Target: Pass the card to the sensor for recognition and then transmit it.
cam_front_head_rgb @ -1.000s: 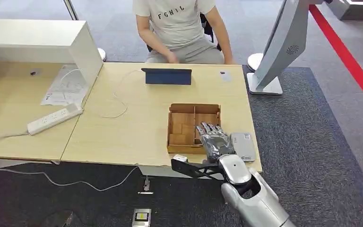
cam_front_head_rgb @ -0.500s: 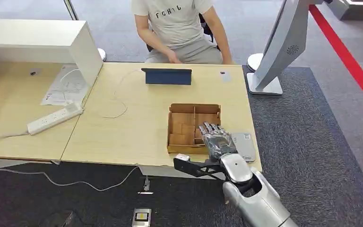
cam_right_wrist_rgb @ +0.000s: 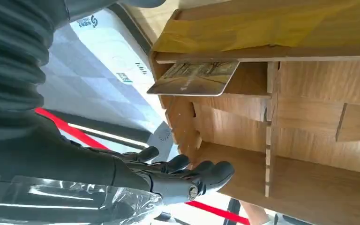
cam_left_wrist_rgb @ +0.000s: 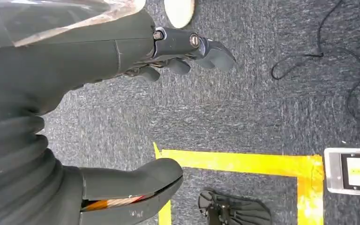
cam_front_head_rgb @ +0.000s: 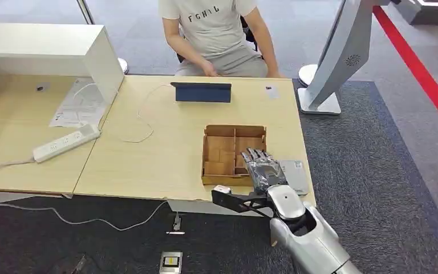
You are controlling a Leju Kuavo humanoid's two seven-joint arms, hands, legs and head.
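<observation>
One card lies in a slot of the brown wooden box on the desk. The right hand hangs over the near right part of the box, its fingers stretched out, apart, holding nothing. Just beside the box on the right sits the flat grey sensor. The left hand hangs over dark carpet, its fingers wide and holding nothing.

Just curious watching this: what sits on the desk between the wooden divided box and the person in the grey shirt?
In the head view, a dark blue tablet stands between the wooden divided box and the seated person.
</observation>
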